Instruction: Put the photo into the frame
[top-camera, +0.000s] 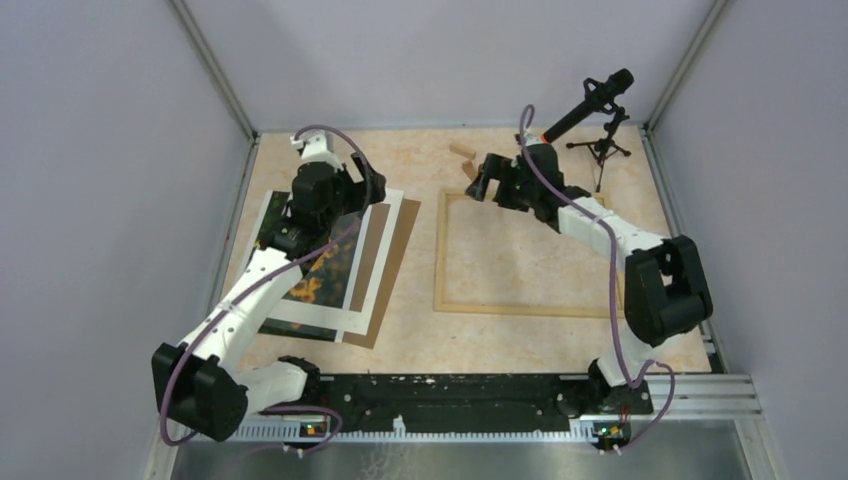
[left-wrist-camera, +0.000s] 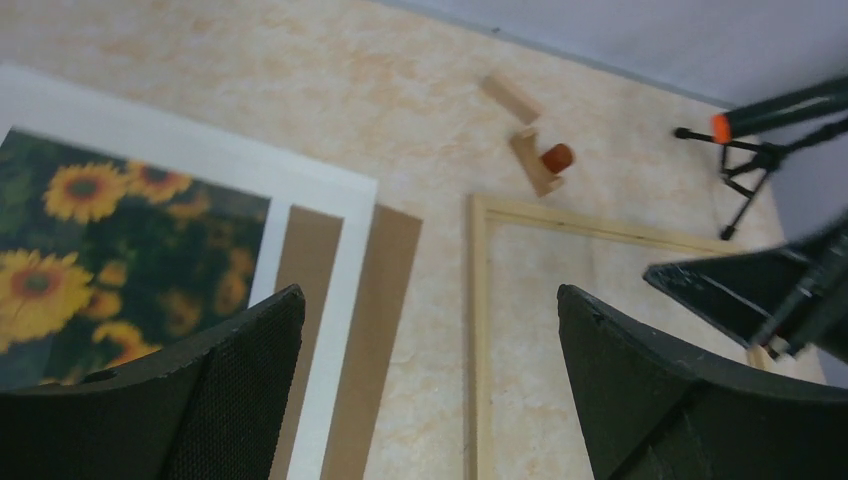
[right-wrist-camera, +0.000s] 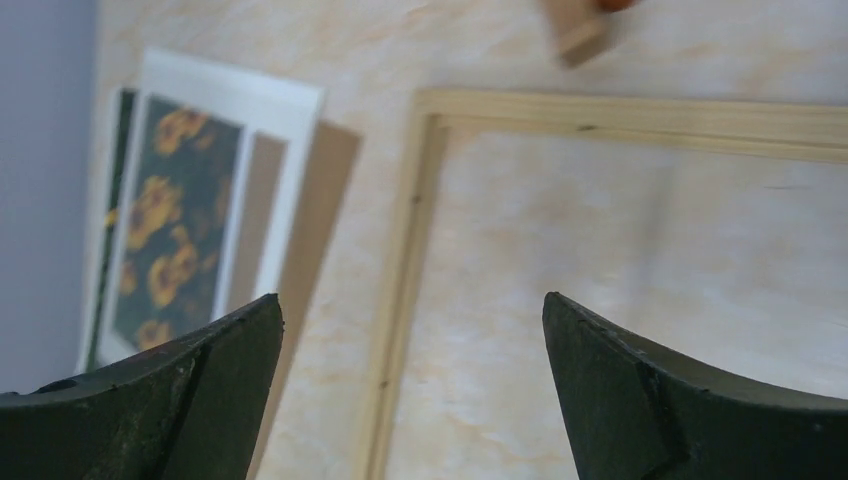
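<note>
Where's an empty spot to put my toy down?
Inside the frame is bare tabletop. Another bare strip runs between the frame and the brown board. It is crowded at the back, with the wooden blocks, the tripod and the open right claw, and on the left, where the photo lies under the left claw.

Beige table (top-camera: 418, 300): frame (top-camera: 440, 250) right, brown board (top-camera: 396, 250) left, wooden blocks (top-camera: 462, 153), tripod (top-camera: 601, 150) far.

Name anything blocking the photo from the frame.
Nothing visible: past the white mat and brown board by the photo, only bare table reaches the frame, whose opening is empty. Whether the mat overlaps the photo is unclear.
</note>
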